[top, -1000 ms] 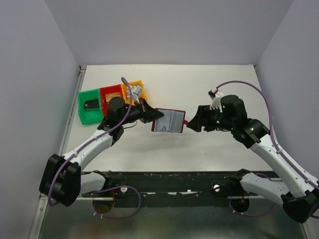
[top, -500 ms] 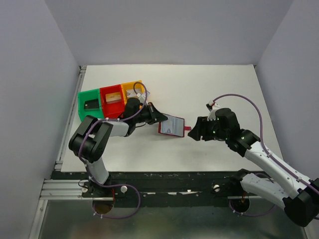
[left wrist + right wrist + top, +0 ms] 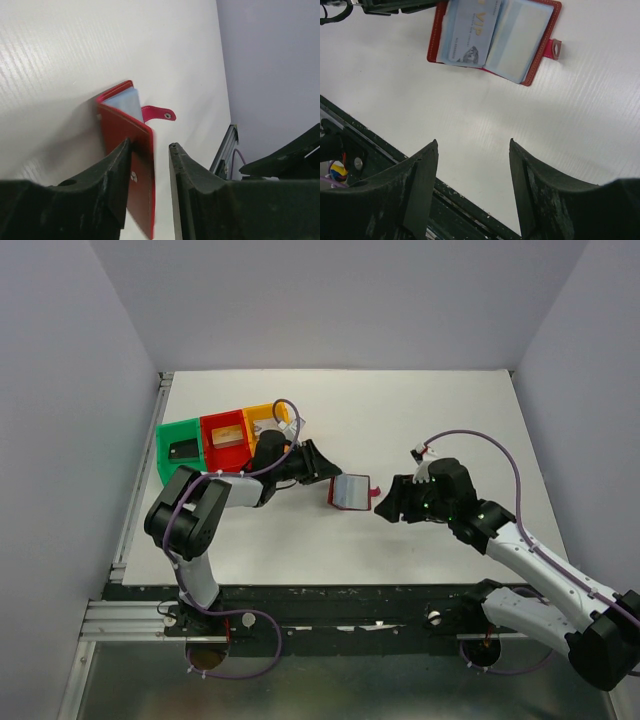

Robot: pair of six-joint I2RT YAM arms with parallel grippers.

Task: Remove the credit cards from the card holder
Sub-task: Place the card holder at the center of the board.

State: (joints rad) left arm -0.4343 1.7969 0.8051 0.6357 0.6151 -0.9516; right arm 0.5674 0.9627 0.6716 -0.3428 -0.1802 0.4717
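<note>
The dark red card holder (image 3: 350,491) stands half-open on the table between the two arms, its snap tab (image 3: 375,489) pointing right. In the right wrist view the card holder (image 3: 492,37) shows light blue sleeves and a pale silver-white credit card (image 3: 470,32) marked VIP in one sleeve. My left gripper (image 3: 328,478) is at its left cover. In the left wrist view that red cover (image 3: 127,130) lies against one finger of the left gripper (image 3: 150,145), with a gap to the other, so the jaws are open. My right gripper (image 3: 382,505) is open and empty just right of the tab; in its own view the right gripper (image 3: 472,142) is over bare table.
Green bin (image 3: 163,460), red bin (image 3: 207,445) and orange bin (image 3: 258,412) stand in a row at the back left. A black card (image 3: 183,451) lies in the green one, a tan card (image 3: 229,436) in the red one. The table's dark front rail (image 3: 380,165) runs below.
The left jaws have opened off the card holder's cover. The card holder has swung down and shifted a little to the right. The right gripper has come down.
</note>
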